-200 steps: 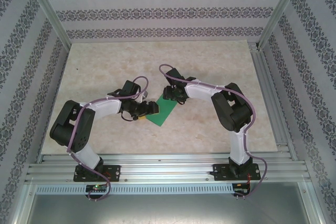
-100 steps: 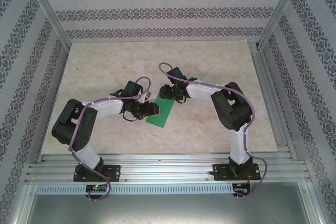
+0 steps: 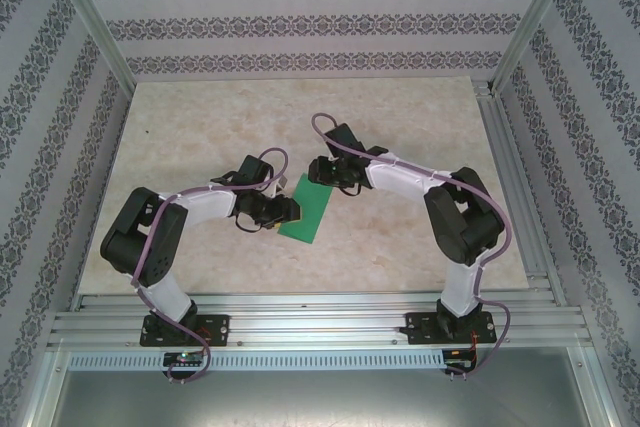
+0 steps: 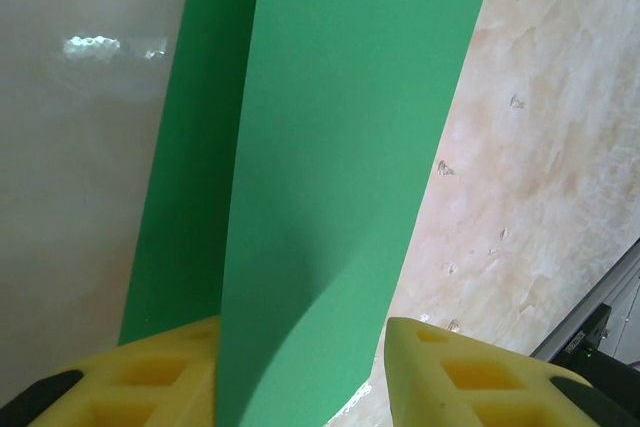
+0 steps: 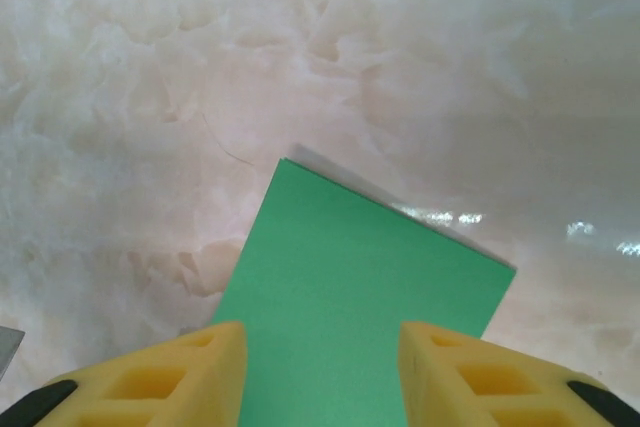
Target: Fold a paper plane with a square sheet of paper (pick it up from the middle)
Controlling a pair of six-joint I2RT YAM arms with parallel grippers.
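The square sheet of paper is bright green and lies as a folded rectangle in the middle of the table. My left gripper is at its left edge. In the left wrist view a raised, curved flap of the paper stands between the yellow fingers. It rests against the left finger, with a gap to the right one, so the left gripper is open. My right gripper is at the sheet's far end. In the right wrist view the right gripper is open, with the flat paper showing between its fingers.
The marble-patterned tabletop surrounds the paper. Aluminium rails run along the near edge and another rail runs down the right side. Patterned walls close in the back and both sides.
Both grippers' jaws have narrowed. The left gripper stayed at the paper's edge. The right gripper shifted slightly away from me and its elbow swung right. The paper stayed put.
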